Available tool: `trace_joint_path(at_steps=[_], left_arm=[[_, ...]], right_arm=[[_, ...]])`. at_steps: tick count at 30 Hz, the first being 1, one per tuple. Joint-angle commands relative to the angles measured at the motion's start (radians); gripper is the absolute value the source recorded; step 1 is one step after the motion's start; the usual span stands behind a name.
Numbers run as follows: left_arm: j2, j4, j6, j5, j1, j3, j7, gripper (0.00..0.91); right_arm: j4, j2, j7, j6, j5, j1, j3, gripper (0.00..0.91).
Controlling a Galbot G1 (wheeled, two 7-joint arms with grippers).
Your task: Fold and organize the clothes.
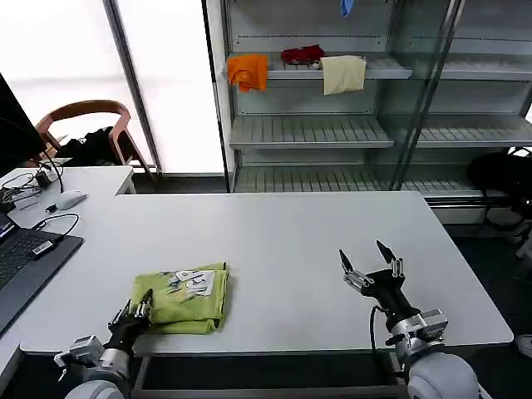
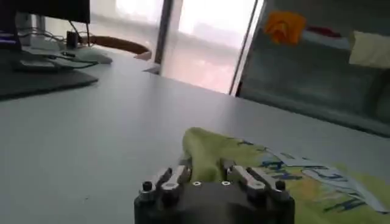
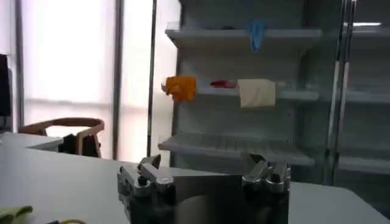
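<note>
T-shirt — lime-green, folded into a compact square, printed side up, lying on the white table near its front edge on my left side.

My left gripper — at the shirt's near left corner, fingers narrowed around a raised fold of the fabric.

My right gripper — fingers spread wide, holding nothing, raised over bare table well apart from the shirt.

One T-shirt, two end effectors
</note>
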Motion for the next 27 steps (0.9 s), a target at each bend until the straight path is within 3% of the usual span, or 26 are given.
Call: trace_joint_path(at_steps=[1, 9, 13, 17, 22, 27], left_arm=[[0.009, 0.010, -0.010, 0.004, -0.001, 0.008, 0.027, 0.000], [0.060, 0.000, -0.020, 0.012, -0.008, -0.035, 0.030, 0.000], [0.165, -0.032, -0.019, 0.001, -0.002, -0.146, 0.034, 0.000], [0.338, -0.034, -0.023, 0.004, 0.017, -0.333, 0.076, 0.000], [0.494, -0.041, -0.033, 0.023, 0.020, -0.528, 0.146, 0.000], [0.583, -0.029, -0.091, 0.176, -0.028, -0.487, 0.231, 0.000]], right_arm=[[0.001, 0.000, 0.001, 0.001, 0.000, 0.004, 0.000, 0.907], [0.003, -0.001, 0.002, 0.002, 0.000, 0.006, 0.004, 0.907], [0.002, -0.002, 0.001, 0.002, 0.000, 0.014, -0.001, 0.907], [0.002, -0.002, -0.001, 0.002, 0.002, 0.037, -0.011, 0.907], [-0.003, -0.001, -0.003, 0.000, 0.004, 0.052, -0.022, 0.907], [-0.004, 0.000, -0.003, -0.002, 0.004, 0.056, -0.021, 0.907]])
